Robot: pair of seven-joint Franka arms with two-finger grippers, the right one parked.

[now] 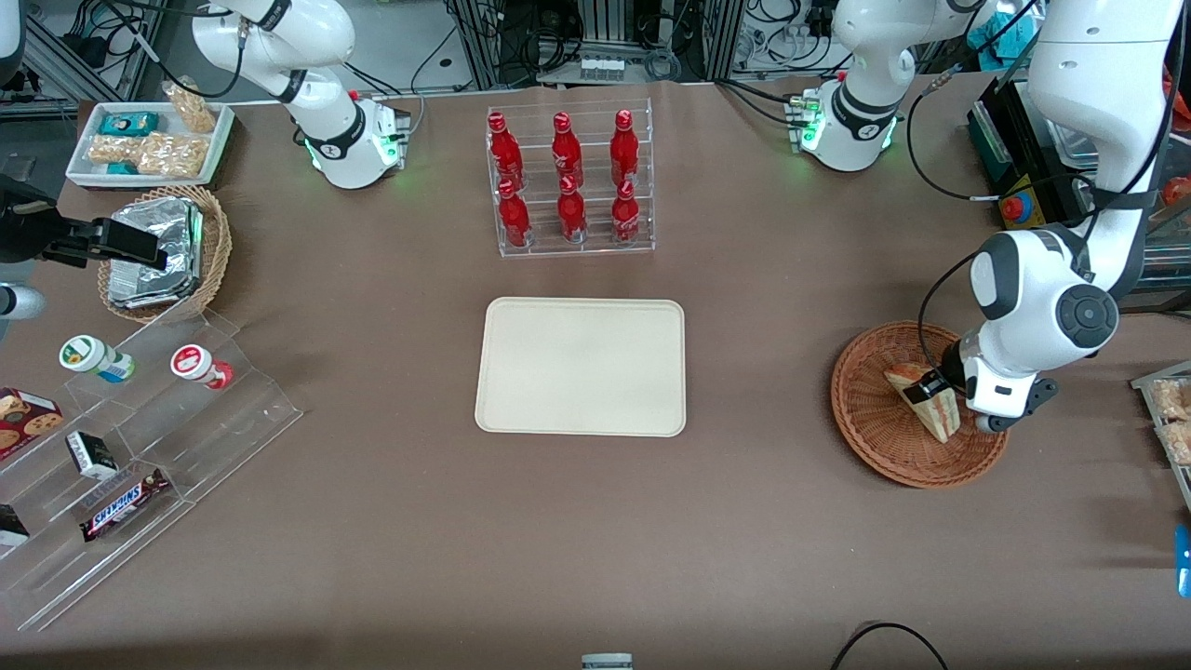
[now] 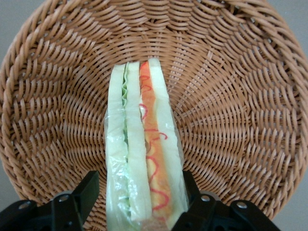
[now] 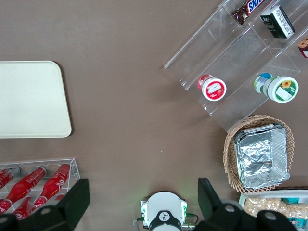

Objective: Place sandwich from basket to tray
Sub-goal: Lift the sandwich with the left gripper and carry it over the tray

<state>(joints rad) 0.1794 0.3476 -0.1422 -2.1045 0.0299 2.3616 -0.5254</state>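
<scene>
Gripper [image 2: 139, 202] is lowered in basket [image 2: 240, 96], fingers spread astride sandwich [image 2: 142, 144], not yet clamped. Wrapped wedge may be squashed or slipped if pinched off-centre.

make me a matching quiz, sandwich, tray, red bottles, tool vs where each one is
Things:
1. sandwich
2. tray
3. red bottles
4. tool

Places:
A. in a clear rack, farther from the front camera than the tray
B. bare, mid-table
C. lying in the basket
D. low in the basket, a finger on each side of the sandwich

Pairs: 1-C, 2-B, 3-A, 4-D
</scene>
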